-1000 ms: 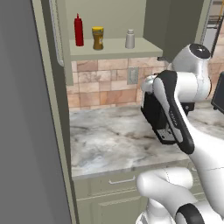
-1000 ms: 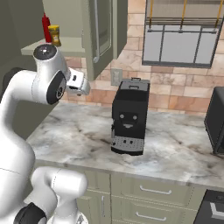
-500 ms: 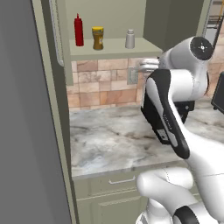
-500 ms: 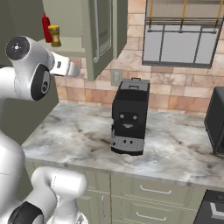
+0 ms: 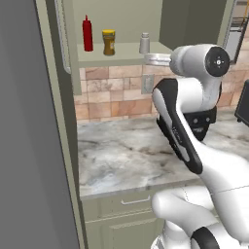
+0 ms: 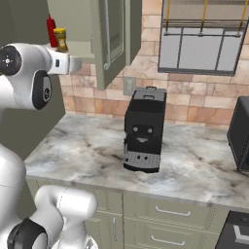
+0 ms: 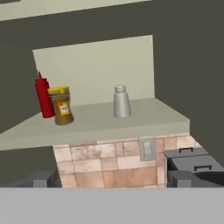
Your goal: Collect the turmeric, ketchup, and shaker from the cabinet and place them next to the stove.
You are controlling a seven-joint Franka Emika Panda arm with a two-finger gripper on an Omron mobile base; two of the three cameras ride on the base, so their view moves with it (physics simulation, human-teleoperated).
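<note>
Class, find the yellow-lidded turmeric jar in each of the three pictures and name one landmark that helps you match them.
Left base view: turmeric jar at upper middle, on the cabinet shelf.
Right base view: upper left, just above the arm.
Hand view: left of centre.
Shared landmark: the red ketchup bottle stands right beside it.

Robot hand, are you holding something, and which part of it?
Nothing is held. The hand is open, and the ketchup, turmeric and shaker stand on the cabinet shelf, untouched.

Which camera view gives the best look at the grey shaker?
The hand view: the shaker stands unobstructed on the shelf, its rounded top clear. The left base view shows it small and farther away. In the right base view I cannot make it out.
</note>
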